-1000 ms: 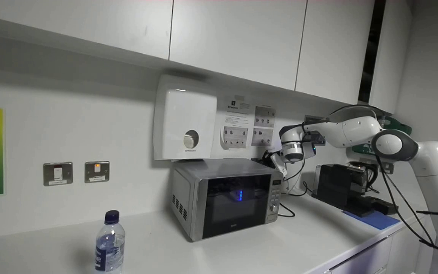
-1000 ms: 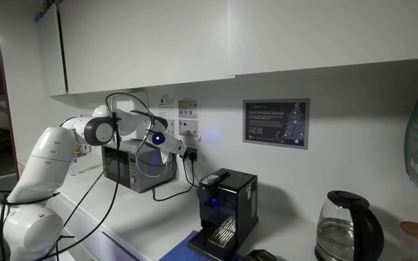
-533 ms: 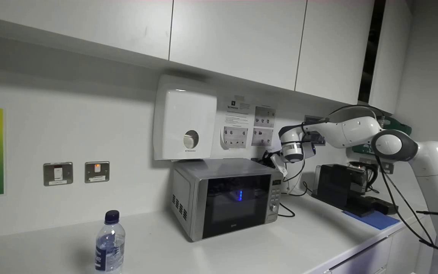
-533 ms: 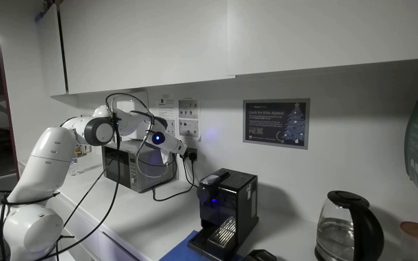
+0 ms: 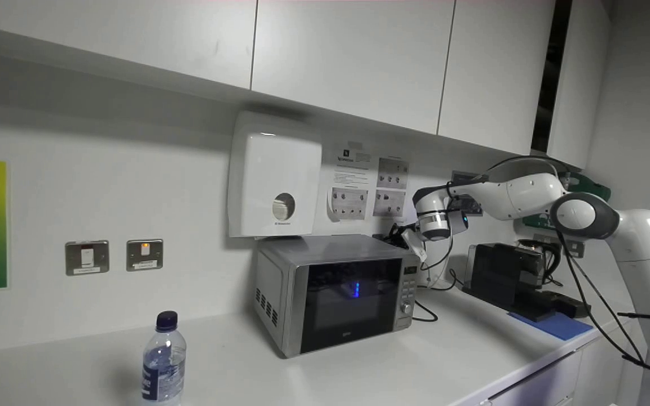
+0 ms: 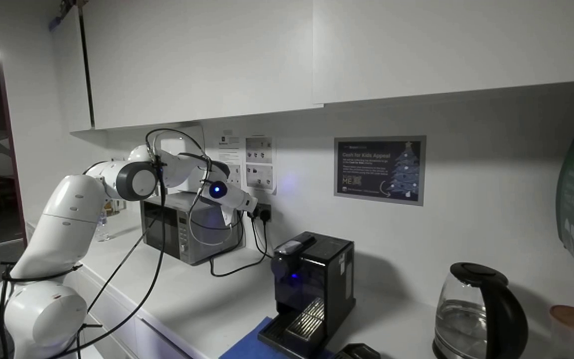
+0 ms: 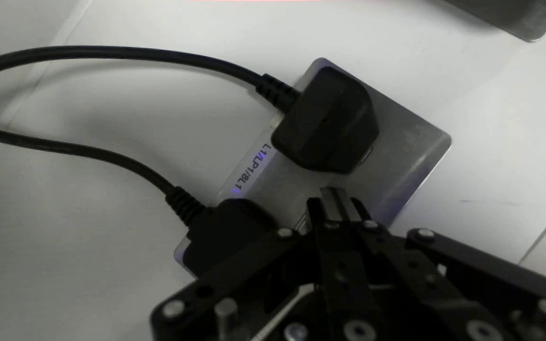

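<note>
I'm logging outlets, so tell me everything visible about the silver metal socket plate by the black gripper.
The silver metal socket plate looks flat and rectangular, with rounded corners and a pale label partly reading L1/LP1. On the white wall, it bears two chunky black corded plugs. The shut black gripper overlaps it in the wrist view; contact is unclear.

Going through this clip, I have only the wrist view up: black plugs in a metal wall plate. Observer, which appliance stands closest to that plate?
Observer: The microwave; in both exterior views the hand is near its rear corner.
Reviewer: Is its door open?
Observer: No, the door looks closed in an exterior view.
Reviewer: And which appliance comes next along the counter?
Observer: A black coffee machine, seen in both exterior views.
</note>
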Controlling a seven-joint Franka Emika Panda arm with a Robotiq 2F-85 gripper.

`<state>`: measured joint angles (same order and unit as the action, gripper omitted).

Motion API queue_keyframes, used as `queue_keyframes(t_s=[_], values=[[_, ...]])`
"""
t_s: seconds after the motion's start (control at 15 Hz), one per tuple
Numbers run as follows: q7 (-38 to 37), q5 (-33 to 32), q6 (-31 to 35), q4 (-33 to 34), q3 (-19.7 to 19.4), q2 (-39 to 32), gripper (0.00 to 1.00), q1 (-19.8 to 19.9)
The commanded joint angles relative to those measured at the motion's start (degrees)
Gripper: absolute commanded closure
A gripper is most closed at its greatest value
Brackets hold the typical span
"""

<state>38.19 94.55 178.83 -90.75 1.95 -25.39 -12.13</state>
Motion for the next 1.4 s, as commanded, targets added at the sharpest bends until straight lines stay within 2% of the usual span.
queue_keyframes(t_s=[0.0, 0.87, 1.33], values=[[-0.06, -1.68, 1.57, 6.16, -1.17, -5.50, 1.00, 0.10], [-1.74, -4.08, 3.30, 4.07, -1.65, -6.46, 1.00, -0.40], [-7.85, -11.02, 5.49, -5.38, -2.36, -0.74, 1.00, -1.95]])
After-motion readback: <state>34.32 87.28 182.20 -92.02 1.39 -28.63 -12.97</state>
